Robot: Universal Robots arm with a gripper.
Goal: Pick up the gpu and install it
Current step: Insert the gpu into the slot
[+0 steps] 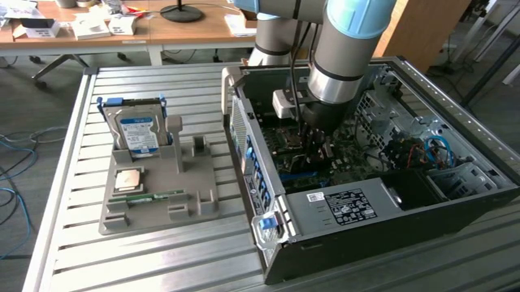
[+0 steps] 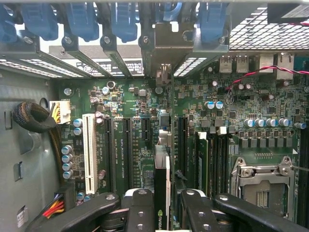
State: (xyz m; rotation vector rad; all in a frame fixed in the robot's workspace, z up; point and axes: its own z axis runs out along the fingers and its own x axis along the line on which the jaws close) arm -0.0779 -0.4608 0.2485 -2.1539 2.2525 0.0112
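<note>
The gpu (image 2: 161, 169) stands on edge over the green motherboard (image 2: 270, 96), seen along its thin dark top edge. Its silvery end bracket (image 2: 164, 72) reaches up to the row of rear slot openings. My gripper (image 2: 161, 212) is shut on the card, with one black finger (image 2: 140, 208) on each side of it. I cannot tell whether the card's lower edge sits in a slot. In the exterior view the arm reaches straight down into the open computer case (image 1: 349, 207), and the gripper (image 1: 315, 143) is low over the board.
A white slot (image 2: 88, 150) and black slots (image 2: 126, 145) lie beside the card, with memory slots and the CPU socket (image 2: 260, 186) on its other side. Outside the case, a grey fixture (image 1: 154, 201) holds a hard drive (image 1: 138, 131), a CPU chip (image 1: 130, 179) and a memory stick (image 1: 146, 196).
</note>
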